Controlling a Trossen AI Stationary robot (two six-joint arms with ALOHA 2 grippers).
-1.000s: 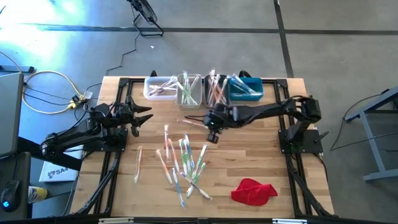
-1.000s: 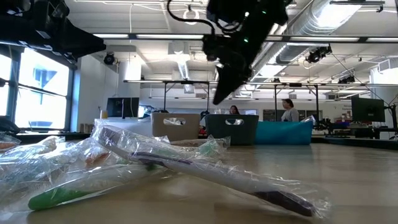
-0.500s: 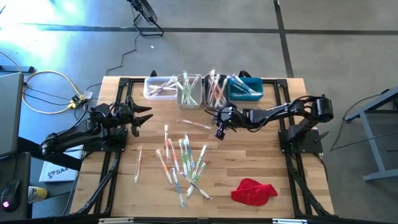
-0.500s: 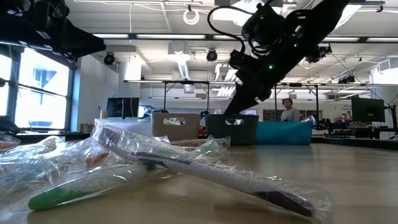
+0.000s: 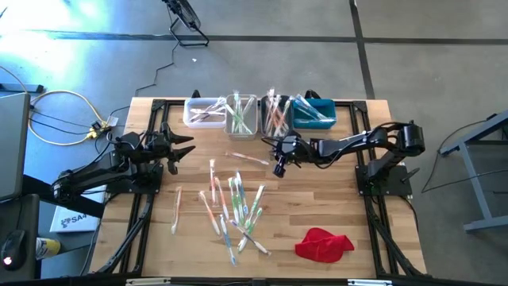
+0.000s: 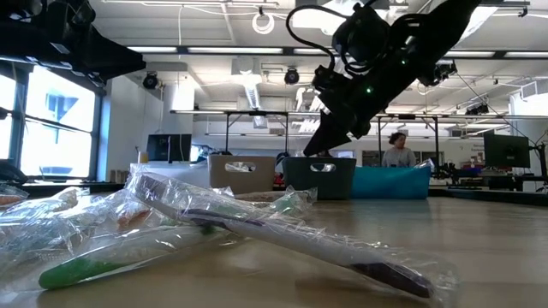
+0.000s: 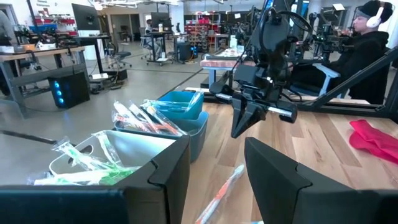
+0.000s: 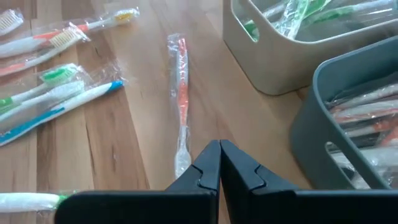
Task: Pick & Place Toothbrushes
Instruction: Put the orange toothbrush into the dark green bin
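**Toothbrushes scattered mid-table, right gripper closed and empty above one of them**

The toothbrushes (image 5: pixel 234 208) lie in a loose scatter of clear wrappers around the middle of the table (image 5: pixel 333 206), reaching toward its front edge, with pink, orange, green and blue handles. One orange toothbrush (image 8: pixel 181 93) lies apart from the heap, nearer the back edge, just in front of the bins. More wrapped brushes stand in the row of four bins along the back edge: a white bin (image 5: pixel 190 119), a beige bin (image 5: pixel 255 127), a grey bin (image 5: pixel 290 125) and a blue bin (image 5: pixel 325 121).

The right gripper (image 5: pixel 279 168) hangs above the bare wood near the single orange toothbrush, in front of the grey bin, its fingers pressed together and holding nothing.

The left gripper (image 5: pixel 187 146) waits over the table's left side, its fingers parted and empty.

A red cloth (image 5: pixel 323 244) lies near the front right corner. Beyond the table, a seated person (image 7: pixel 367 50) shows in the room.
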